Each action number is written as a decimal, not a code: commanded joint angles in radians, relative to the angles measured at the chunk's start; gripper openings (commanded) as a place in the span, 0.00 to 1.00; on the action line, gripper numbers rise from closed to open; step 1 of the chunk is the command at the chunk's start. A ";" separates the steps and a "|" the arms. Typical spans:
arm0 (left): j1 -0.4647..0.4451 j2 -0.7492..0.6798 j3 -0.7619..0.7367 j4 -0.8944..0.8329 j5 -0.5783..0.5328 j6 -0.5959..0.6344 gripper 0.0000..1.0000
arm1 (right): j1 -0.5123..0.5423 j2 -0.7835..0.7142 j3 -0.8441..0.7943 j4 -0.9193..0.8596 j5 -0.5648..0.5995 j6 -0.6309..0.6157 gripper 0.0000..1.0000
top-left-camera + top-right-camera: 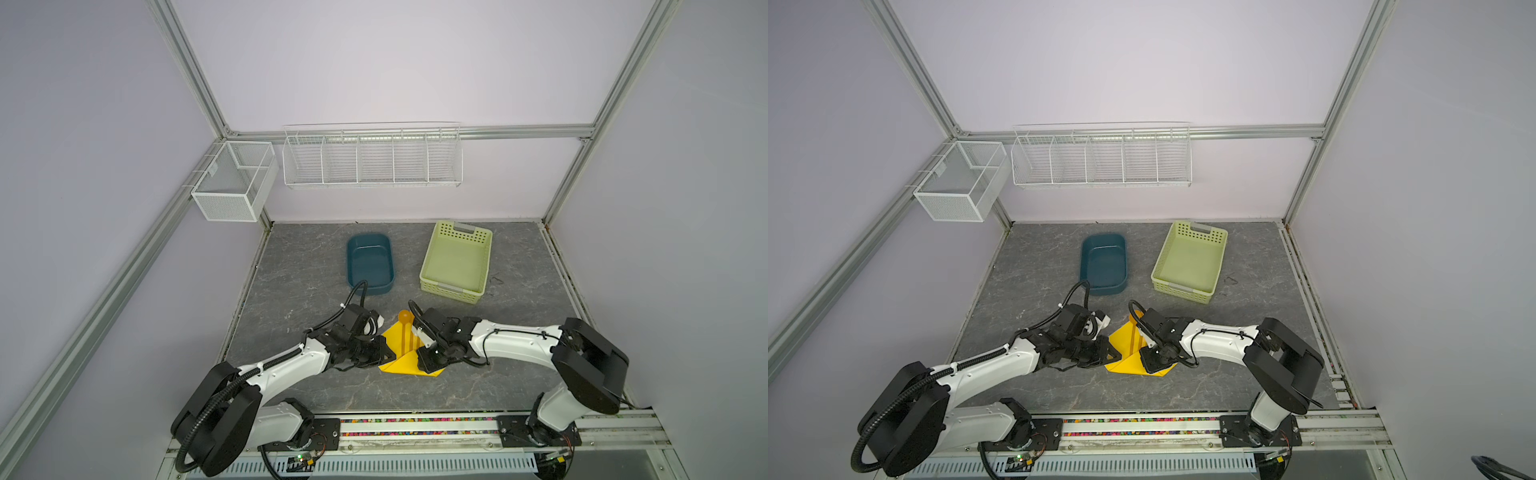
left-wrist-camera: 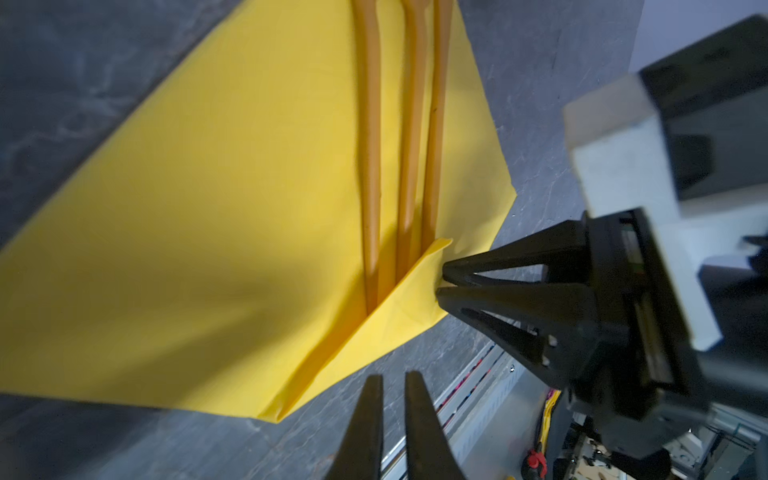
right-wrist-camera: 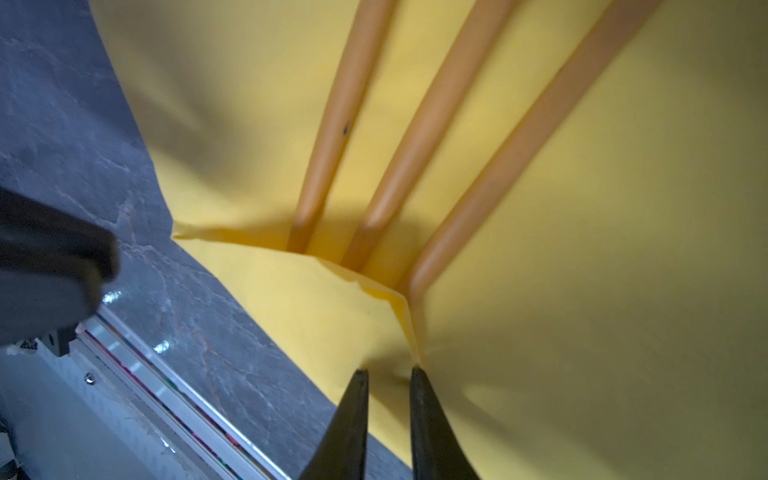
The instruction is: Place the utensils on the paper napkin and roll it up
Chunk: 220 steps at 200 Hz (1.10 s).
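Yellow napkin (image 2: 208,208) corner folded over 3 orange utensils (image 2: 409,145); left hand (image 2: 392,376), right hand (image 3: 388,370) narrow.

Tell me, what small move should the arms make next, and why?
Probably the left fingers should pinch the nearest edge of the paper napkin and fold it over the utensils. The three handles lie side by side on it, ends tucked under a folded corner where the right fingers rest, and the left fingers hold nothing.

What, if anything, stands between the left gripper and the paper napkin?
Nothing visible does. The left gripper faces the folded edge of the paper napkin across bare table; the right gripper touches that fold from the side.
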 commanded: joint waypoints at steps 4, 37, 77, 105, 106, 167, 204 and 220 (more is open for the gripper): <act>-0.003 0.050 0.001 -0.036 -0.010 0.028 0.16 | -0.006 -0.005 0.014 -0.023 0.003 -0.006 0.22; -0.003 0.117 -0.031 0.025 0.061 0.027 0.17 | -0.006 -0.002 0.014 -0.024 0.004 -0.004 0.22; -0.003 0.151 -0.054 0.036 0.077 0.045 0.16 | -0.005 0.001 0.014 -0.020 0.004 0.000 0.22; -0.003 0.165 -0.062 0.037 0.070 0.050 0.13 | -0.006 0.005 0.042 -0.017 0.009 0.000 0.21; -0.003 0.164 -0.062 0.037 0.069 0.050 0.13 | -0.006 0.005 0.043 -0.017 0.008 0.000 0.22; -0.003 0.103 -0.023 -0.026 0.007 0.049 0.16 | -0.005 0.028 0.056 -0.018 0.010 0.000 0.21; -0.004 0.029 0.023 -0.040 0.039 0.034 0.21 | -0.005 0.023 0.054 -0.021 0.010 -0.001 0.21; -0.007 0.039 0.020 -0.009 0.091 0.033 0.21 | -0.005 0.022 0.055 -0.022 0.010 -0.001 0.21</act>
